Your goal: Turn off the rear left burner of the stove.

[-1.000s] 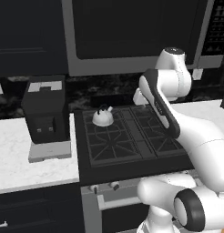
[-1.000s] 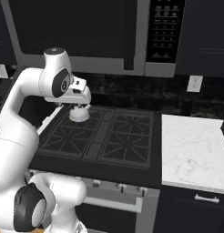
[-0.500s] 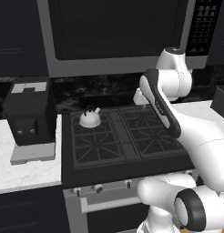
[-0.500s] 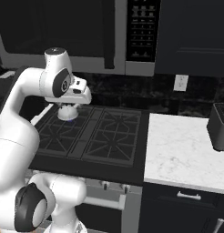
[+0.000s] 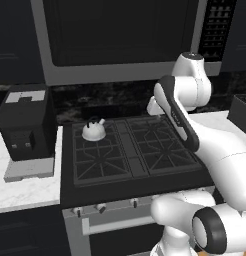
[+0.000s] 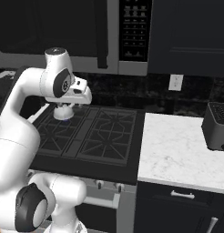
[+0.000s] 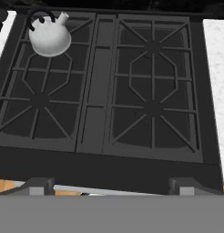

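The stove (image 5: 145,187) is a wide black cooktop with a silver front and small knobs (image 5: 100,207). Its rear left burner (image 5: 111,141) carries a white kettle (image 5: 94,131). My gripper (image 7: 111,185) hangs high over the cooktop, open and holding nothing, its two grey fingertips (image 7: 38,184) set wide apart above the stove's front edge. In the hand view the rear left burner (image 7: 66,63) lies at the upper left under the kettle (image 7: 49,37). In the right base view my arm partly covers the kettle (image 6: 63,111) and that burner (image 6: 79,119).
A black coffee machine (image 5: 25,130) stands on the counter left of the stove. A dark toaster (image 6: 218,127) sits on the white counter (image 6: 177,154) to the right. The microwave (image 5: 120,40) hangs above the cooktop, close behind my arm.
Both base views have slid leftwards across the scene, so the base has driven right. The arm keeps its pose and the kettle has not moved on the stove.
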Robot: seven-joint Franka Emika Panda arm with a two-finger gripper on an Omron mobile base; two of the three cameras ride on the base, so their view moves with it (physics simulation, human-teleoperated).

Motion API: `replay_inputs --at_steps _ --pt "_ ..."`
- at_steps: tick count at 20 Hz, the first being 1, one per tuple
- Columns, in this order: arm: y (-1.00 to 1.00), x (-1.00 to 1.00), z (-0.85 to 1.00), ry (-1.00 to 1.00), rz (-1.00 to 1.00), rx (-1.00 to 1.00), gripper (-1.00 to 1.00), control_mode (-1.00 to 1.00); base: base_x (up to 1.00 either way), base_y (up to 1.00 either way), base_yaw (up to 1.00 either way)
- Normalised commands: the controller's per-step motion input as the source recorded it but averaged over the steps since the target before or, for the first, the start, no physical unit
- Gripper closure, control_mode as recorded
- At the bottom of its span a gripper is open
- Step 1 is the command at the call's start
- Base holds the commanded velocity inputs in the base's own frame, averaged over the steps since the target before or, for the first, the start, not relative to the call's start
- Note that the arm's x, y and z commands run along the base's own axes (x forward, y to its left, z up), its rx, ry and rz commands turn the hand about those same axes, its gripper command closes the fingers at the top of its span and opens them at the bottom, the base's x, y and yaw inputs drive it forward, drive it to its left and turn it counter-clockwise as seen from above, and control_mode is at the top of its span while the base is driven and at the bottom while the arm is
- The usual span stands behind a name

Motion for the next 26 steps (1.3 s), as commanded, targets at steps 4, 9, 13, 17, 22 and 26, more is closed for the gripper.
replay_inputs --at_steps 4,9,13,17,22,26 --pt "0.0 0.0 0.0 0.0 0.0 0.0 -1.0 -1.0 0.0 0.0 0.0" --pt "0.39 -0.36 -0.07 0.0 0.1 -0.13 -1.0 -1.0 0.0 0.0 0.0" --pt "1.0 -0.77 -0.39 0.0 0.33 -0.48 -1.0 -1.0 0.0 0.0 0.0" --pt "1.0 -0.84 -0.52 0.0 0.39 -0.56 -1.0 -1.0 0.0 0.0 0.0" --pt "1.0 -0.73 -0.53 0.0 0.37 -0.51 -1.0 -1.0 0.0 0.0 0.0" --pt "0.85 -0.57 -0.69 0.0 0.47 -0.44 -1.0 -1.0 0.0 0.0 0.0"
